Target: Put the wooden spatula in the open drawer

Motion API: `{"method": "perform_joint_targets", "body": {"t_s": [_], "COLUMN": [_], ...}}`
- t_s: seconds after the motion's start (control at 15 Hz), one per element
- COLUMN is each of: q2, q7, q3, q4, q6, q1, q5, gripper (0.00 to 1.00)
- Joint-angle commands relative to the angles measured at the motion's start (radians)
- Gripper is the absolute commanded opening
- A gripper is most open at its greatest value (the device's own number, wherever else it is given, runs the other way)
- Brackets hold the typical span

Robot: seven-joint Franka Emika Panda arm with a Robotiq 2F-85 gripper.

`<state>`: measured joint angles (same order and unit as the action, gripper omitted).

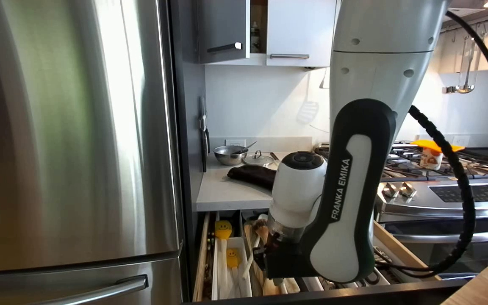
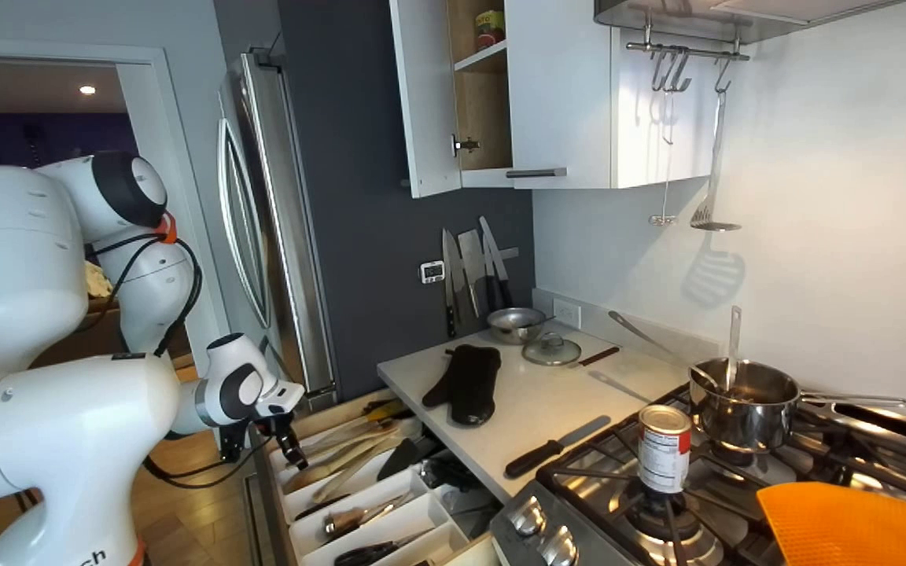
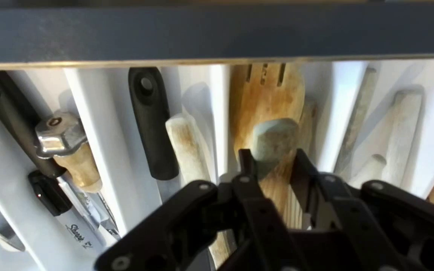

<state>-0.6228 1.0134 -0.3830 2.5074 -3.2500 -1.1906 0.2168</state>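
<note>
One tall steel fridge [image 1: 79, 135] and one stove [image 1: 422, 197] show at opposite sides of an exterior view, and between them one robot arm [image 1: 377, 84] reaches down to one open drawer [image 1: 354, 292], split by several pale dividers [image 3: 220, 113]. The single gripper [image 3: 273, 158] is low over the drawer — its fingers clamped on the wooden spatula [image 3: 274, 137], one at each side of the end that shows in the wrist view. That end points toward the drawer's front edge; the long axis is sharply foreshortened and the rest hidden, so I cannot tell the tilt or whether it touches anything beneath. What shows is plain greyish-tan wood, blunt, shaded lower down, slightly blurred. Behind it lies one browner slotted turner [image 3: 273, 98] with three slots. Two yellow smiley-faced spatulas [image 1: 223, 229] lie in the drawer too, and — smaller — one marker [image 3: 75, 229], two dividers away from the turner.
</note>
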Motion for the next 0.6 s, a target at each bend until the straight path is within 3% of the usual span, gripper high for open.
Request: {"method": "perform_joint_targets", "body": {"t_s": [0.0,0.2,0.4,0.53], "q2": [0.01,0.023,0.042,0.052], "q7": [-0.084,-0.128,-0.175,-0.158], "q3": [0.094,0.059,-0.051,-0.147], "q4": [0.0,0.009,0.022,0.028], "q6": [-0.015,-0.009,0.012,0.028], "q1": [0.107,0.087,-0.01,-0.081], "q5": [0.049,0.074,0.104,0.063], "gripper": [0.5,0.62,0.86,0.99]}}
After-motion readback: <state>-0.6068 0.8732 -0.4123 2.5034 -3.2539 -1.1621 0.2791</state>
